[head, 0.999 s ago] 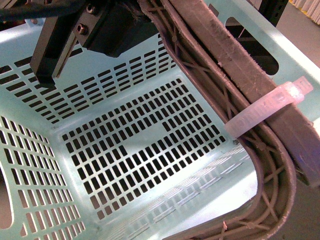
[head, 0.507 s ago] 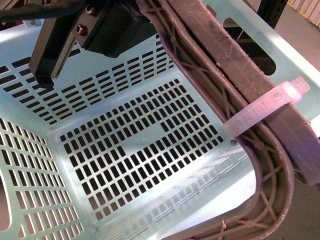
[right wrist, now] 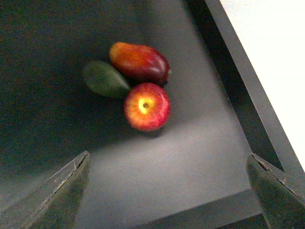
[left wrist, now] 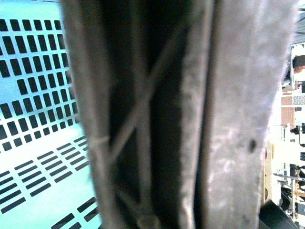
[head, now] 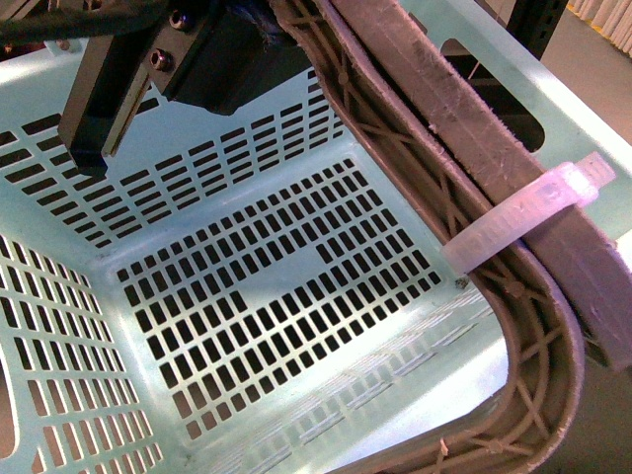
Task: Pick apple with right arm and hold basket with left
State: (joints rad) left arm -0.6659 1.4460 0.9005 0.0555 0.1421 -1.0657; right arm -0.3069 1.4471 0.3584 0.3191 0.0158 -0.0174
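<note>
The apple (right wrist: 147,106) lies on a dark grey surface (right wrist: 190,162) against a red-orange mango (right wrist: 139,62) and just beside what looks like an avocado (right wrist: 106,79). The right tool (right wrist: 167,200) is spread wide and well clear of it. In the front view the mint-green basket (head: 197,188) fills the frame, the left tool's ribbed finger (head: 434,128) and white zip tie (head: 523,212) at the right; I cannot tell the grip of the left tool (head: 94,123).

Looks like a lab or workshop — bare grey floor (head: 592,69), black rack post (head: 538,25), cluttered benches (left wrist: 291,143) blurred far off.
</note>
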